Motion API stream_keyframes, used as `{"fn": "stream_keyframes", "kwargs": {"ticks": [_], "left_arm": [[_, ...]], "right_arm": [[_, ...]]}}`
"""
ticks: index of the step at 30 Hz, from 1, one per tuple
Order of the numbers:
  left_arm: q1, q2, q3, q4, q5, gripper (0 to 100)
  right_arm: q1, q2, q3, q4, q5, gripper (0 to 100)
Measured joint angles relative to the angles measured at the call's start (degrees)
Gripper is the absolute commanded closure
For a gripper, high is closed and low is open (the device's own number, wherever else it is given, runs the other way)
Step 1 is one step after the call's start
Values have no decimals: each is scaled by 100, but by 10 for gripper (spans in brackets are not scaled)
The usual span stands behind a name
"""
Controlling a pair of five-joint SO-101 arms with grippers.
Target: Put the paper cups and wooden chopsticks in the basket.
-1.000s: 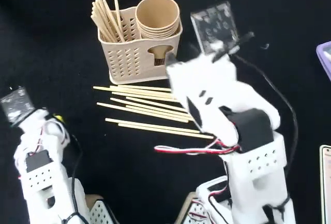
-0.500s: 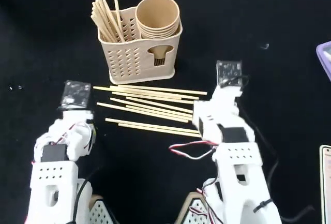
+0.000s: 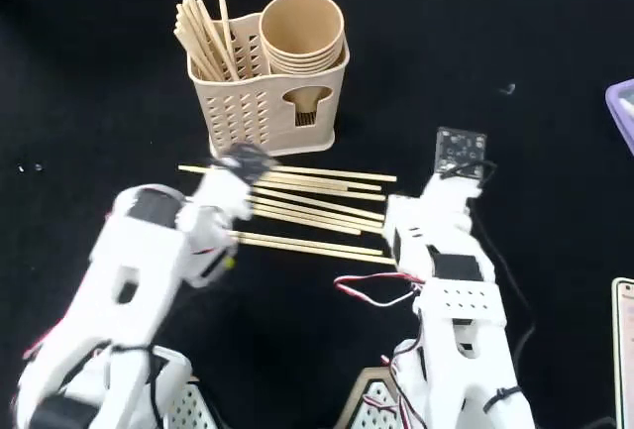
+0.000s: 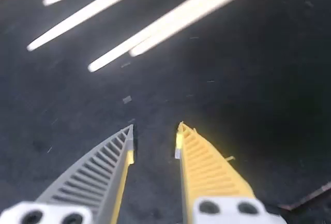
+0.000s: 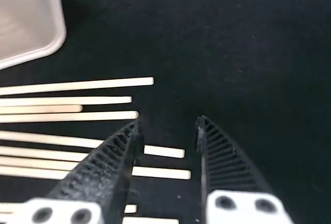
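Where the black surface runs far, the basket holds stacked paper cups on its right and bundled chopsticks on its left. Loose chopsticks lie just near of it. The left tool hangs spread and empty, seemingly by their left ends; the right tool, also spread, hangs over their right ends.

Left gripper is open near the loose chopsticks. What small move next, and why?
Probably ease the left gripper forward and down over the nearest chopsticks: its jaws stand open and empty, and the stick ends lie just ahead on the table, not yet in the basket.
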Motion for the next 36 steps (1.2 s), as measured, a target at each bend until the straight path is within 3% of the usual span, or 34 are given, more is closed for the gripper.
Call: {"fn": "stream_keyframes", "kwargs": {"ticks": [4, 11, 14, 18, 29, 36], "left_arm": [[765, 905, -334, -325, 0, 850], [1319, 1793, -396, -1407, 0, 821], [1363, 1987, -510, -1670, -35, 784], [1363, 2321, -668, -1934, -220, 806], [1354, 3938, -1714, -1987, -457, 809], [1486, 4062, -1785, -1960, -492, 955]], "right_arm": [[255, 0, 0, -18, -141, 829], [273, 0, 0, -18, -141, 829], [273, 0, 0, -18, -141, 829], [273, 0, 0, -18, -158, 829], [0, 0, 0, -18, -158, 829], [-18, 0, 0, -18, -158, 829]]}}
